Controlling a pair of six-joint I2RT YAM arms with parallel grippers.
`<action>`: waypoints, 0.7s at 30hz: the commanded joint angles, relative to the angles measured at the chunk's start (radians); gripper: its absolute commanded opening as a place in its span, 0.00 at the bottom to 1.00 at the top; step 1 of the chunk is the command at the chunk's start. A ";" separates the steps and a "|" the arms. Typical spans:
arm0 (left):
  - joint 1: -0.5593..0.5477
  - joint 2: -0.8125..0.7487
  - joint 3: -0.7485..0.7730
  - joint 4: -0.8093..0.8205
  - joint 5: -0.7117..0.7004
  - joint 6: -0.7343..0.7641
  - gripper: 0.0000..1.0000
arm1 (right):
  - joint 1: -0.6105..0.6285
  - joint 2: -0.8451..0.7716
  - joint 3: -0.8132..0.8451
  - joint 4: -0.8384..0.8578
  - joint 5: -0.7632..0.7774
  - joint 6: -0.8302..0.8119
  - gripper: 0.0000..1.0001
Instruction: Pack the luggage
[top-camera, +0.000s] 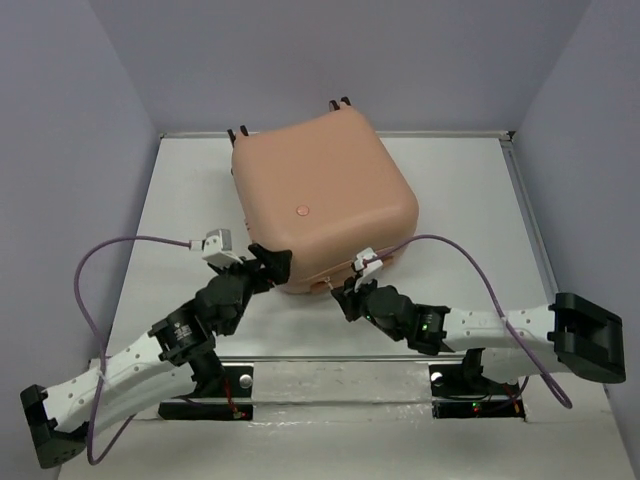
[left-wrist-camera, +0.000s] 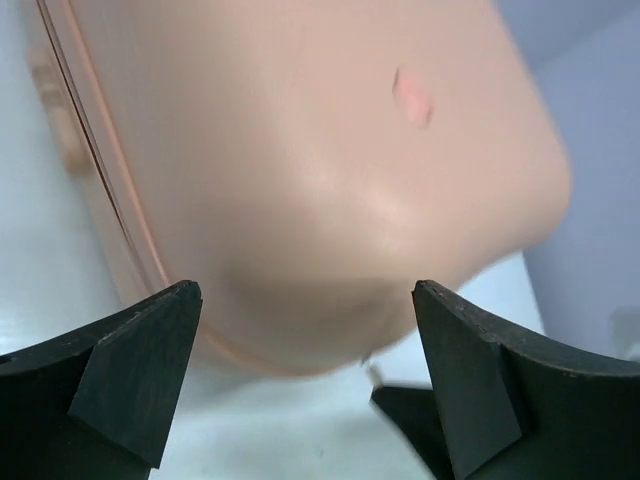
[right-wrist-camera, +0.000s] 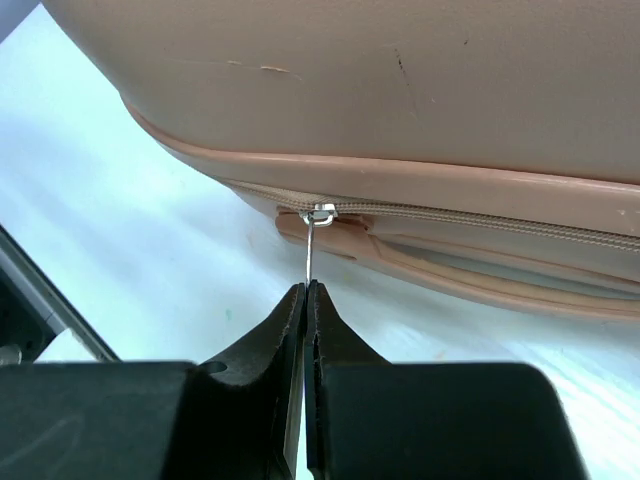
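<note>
This is a robotics lab cell. A bare white worktop (top-camera: 470, 190) is boxed in on three sides by plain pale walls (top-camera: 60, 150). Two jointed robot arms, the left arm (top-camera: 135, 360) and the right arm (top-camera: 500, 322), are bolted to black base plates (top-camera: 225, 385) at its near edge, and purple cables (top-camera: 77, 295) loop loose beside them. A lone suitcase (top-camera: 320, 190) lies on the worktop.

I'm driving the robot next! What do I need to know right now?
Left tool: open, holding nothing, by the near-left corner of the luggage.
Right tool: shut on the zipper pull on the luggage's near side.
Luggage: lid down, lying flat on the table.
Done: lid closed, pull grabbed.
Left: probably drag the zipper along the seam; how much is unzipped isn't visible.
</note>
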 joint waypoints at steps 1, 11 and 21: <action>0.109 0.149 0.272 -0.135 -0.033 0.104 0.99 | 0.042 -0.102 -0.056 -0.124 -0.094 0.054 0.07; 0.348 0.303 0.264 -0.015 0.321 0.115 0.99 | 0.028 -0.169 -0.077 -0.173 -0.189 0.077 0.07; 0.348 0.344 0.228 0.109 0.340 0.080 0.99 | 0.249 0.189 0.193 0.000 -0.300 0.009 0.07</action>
